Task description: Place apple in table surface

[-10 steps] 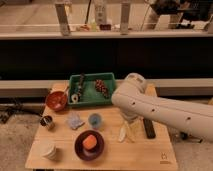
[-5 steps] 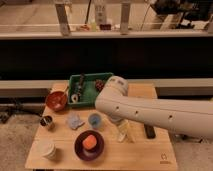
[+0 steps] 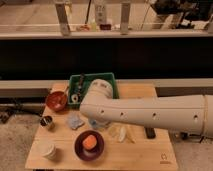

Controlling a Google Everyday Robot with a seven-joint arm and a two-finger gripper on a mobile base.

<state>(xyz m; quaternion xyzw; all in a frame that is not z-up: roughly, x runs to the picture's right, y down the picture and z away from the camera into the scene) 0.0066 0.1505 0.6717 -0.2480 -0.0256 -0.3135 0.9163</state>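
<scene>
Apple (image 3: 90,141) round on maroon plate (image 3: 81,151), no long axis; claw hidden beneath arm (image 3: 150,115), grip untellable.

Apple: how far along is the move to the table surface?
Nothing done yet: the apple sits on the maroon plate, not the bare table surface. In hand: the arm stretches over the table, its gripper hidden from view. Left: grasp, lift, set down.
</scene>
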